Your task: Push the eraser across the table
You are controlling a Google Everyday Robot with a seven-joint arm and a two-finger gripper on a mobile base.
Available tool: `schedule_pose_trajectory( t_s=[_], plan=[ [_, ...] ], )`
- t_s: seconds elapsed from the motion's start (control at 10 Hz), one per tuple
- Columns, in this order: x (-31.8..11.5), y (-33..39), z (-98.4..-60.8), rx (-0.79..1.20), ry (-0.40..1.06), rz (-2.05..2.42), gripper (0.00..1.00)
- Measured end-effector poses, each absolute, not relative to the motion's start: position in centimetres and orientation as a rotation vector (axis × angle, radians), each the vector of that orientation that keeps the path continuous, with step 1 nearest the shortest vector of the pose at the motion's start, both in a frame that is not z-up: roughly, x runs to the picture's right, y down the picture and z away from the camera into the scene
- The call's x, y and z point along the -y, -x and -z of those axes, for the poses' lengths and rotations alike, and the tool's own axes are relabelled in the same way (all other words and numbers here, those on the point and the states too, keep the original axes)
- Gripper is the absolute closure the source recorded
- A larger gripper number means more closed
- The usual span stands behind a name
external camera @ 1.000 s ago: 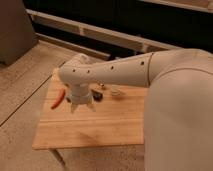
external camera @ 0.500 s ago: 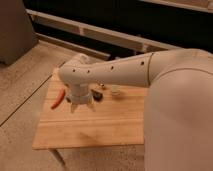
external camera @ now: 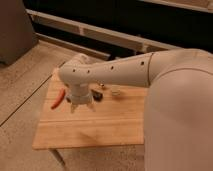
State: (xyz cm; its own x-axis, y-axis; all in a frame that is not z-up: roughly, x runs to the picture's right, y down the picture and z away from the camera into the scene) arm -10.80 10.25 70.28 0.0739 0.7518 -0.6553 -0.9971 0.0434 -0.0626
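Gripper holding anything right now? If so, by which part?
No. The gripper points down over the table, beside the orange-red piece.

Our white arm (external camera: 117, 75) reaches in from the right of the frame, and our gripper (external camera: 81, 107) points down over the left part of the light wooden surface (external camera: 90, 132). An orange-red carrot-shaped piece (external camera: 57, 100) lies just left of it. A dark object (external camera: 98, 95) sits just right of it, partly hidden, so we cannot tell which piece it is. A small pale item (external camera: 116, 91) lies further right.
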Motion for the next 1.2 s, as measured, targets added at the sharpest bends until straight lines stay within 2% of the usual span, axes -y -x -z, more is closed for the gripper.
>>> schedule_pose_trajectory(
  t_s=[1.0, 1.2],
  plan=[
    [-10.1, 10.8, -70.2, -0.52, 0.588, -1.436, 0.35],
    [-8.8, 10.5, -70.3, -0.506, 0.561, -1.474, 0.35]
  ],
)
